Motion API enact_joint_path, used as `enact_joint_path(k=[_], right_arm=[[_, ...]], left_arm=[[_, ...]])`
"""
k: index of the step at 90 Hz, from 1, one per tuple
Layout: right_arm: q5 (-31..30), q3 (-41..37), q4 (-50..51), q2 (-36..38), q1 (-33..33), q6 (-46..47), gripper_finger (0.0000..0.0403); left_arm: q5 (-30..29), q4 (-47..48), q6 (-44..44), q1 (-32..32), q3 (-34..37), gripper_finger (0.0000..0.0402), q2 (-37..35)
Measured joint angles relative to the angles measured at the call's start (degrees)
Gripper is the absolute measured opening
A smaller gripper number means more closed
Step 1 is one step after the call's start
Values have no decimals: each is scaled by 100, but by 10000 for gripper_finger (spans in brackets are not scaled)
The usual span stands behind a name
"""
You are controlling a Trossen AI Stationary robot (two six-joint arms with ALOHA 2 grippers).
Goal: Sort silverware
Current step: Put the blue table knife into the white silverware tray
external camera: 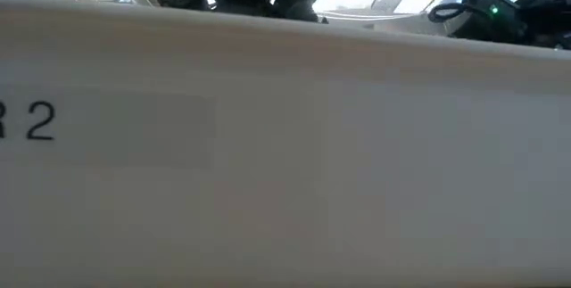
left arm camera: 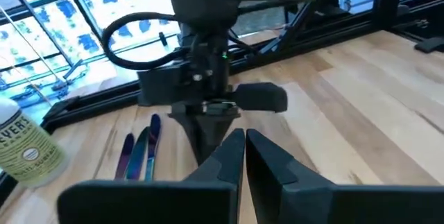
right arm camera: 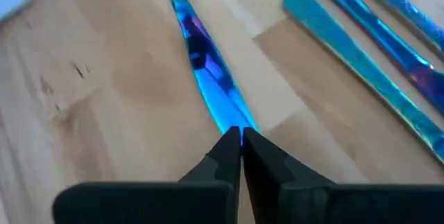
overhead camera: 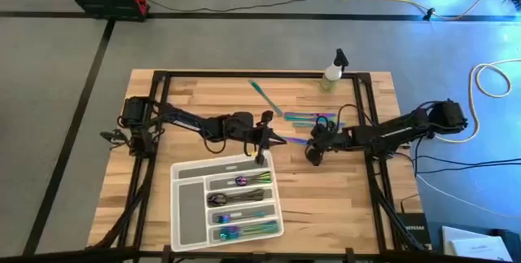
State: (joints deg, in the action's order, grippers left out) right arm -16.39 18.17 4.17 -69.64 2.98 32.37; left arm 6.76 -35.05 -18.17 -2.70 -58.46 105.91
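Observation:
Loose iridescent silverware [overhead camera: 313, 118] lies on the wooden table beyond the grippers, and one teal piece [overhead camera: 264, 96] lies farther back. More silverware [overhead camera: 244, 198] lies in the white compartment tray [overhead camera: 186, 206] at the front. My right gripper [right arm camera: 240, 137] is at mid-table, pointing down, shut on the end of a slim blue-purple piece [right arm camera: 205, 64]. My left gripper [left arm camera: 244, 148] is shut with nothing between its fingers. It hovers just left of the right gripper [overhead camera: 312, 151], above the tray's far edge. My right gripper pinches the near end of the blue-purple piece [right arm camera: 227, 118] between its two fingertips. The fingers come from above and lie in line with the piece. The piece stretches away from the fingers along the tabletop; whether it is lifted off the wood I cannot tell.
A small spray bottle [overhead camera: 334, 69] stands at the table's far edge. The black frame [overhead camera: 366, 108] runs along the table's sides. In the low view the tray's white wall [external camera: 285, 163] fills nearly the whole picture. Bare wood lies right of the tray.

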Motion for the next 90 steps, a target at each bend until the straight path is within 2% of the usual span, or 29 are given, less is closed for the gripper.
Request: enact_joint_path(k=[30,45,60,65,73,77,84,90], right_arm=[[-1265,0,232,-3,0,193,0],[-1473,5,442,-30,0,126,0],[-1424,3,462,-220,0,79,0],[-1221,3,376,-327,0,79,0],[-572,15,97,-512,-17,54,0],[-34,21,-186,-551,-26,-111,0],[1381,25,-1149,-523,299,-575,0],[1896,-22,-2163,-271,534,-1026,0]], left_arm=[[-4,2,-44,2,0,0,0],[-10,7,-44,2,0,0,-2],[-41,11,-63,2,0,0,-2],[-54,10,-76,2,0,0,-2],[-56,9,-89,2,0,0,-2],[-56,8,-90,2,0,0,-2],[-59,7,-91,3,0,0,-2],[-62,22,-90,2,0,0,-2]])
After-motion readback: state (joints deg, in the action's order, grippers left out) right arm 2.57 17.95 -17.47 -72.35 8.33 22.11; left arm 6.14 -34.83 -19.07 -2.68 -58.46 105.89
